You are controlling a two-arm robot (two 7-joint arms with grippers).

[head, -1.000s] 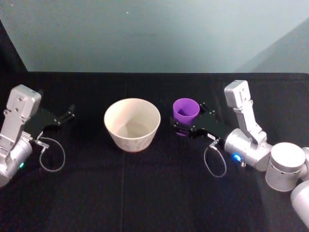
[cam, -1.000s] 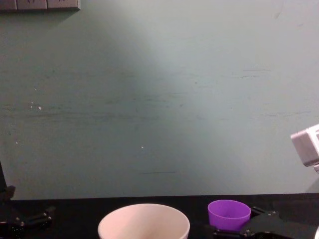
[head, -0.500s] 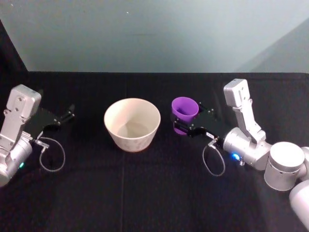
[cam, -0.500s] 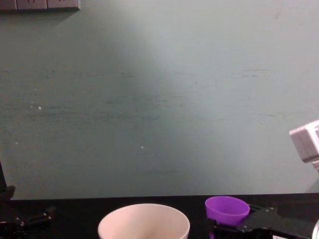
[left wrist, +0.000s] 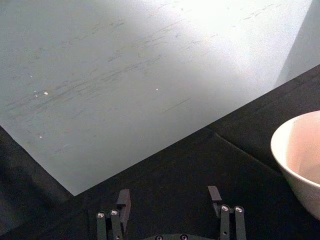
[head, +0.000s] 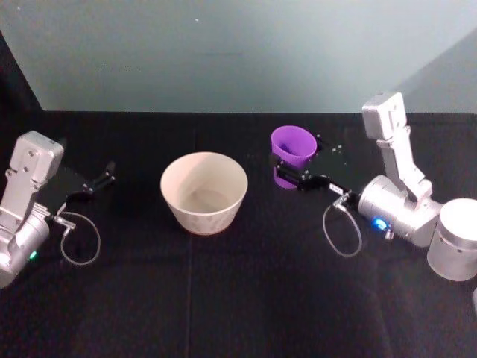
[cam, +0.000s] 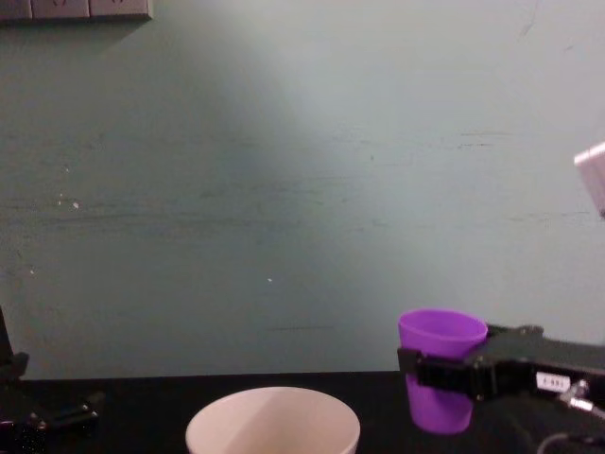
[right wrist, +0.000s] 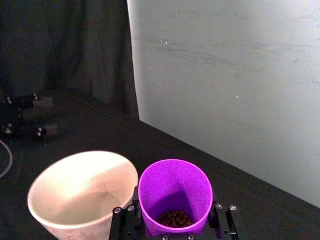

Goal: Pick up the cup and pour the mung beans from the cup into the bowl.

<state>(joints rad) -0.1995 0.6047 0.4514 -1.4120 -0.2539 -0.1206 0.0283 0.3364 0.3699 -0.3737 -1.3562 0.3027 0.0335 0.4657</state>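
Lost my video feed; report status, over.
Right gripper shut on purple cup, upright, mung beans inside. Cup beside cream bowl, not yet over it. Left gripper open, parked far left. Path to bowl unobstructed.

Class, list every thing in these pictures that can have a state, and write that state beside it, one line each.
cup: upright, clamped in the right gripper, apparently lifted off the table.
mung beans: lying in the cup's bottom, unpoured.
bowl: upright on the table, no beans inside.
right gripper: shut on the cup, right of the bowl.
left gripper: open, empty, parked left of the bowl.
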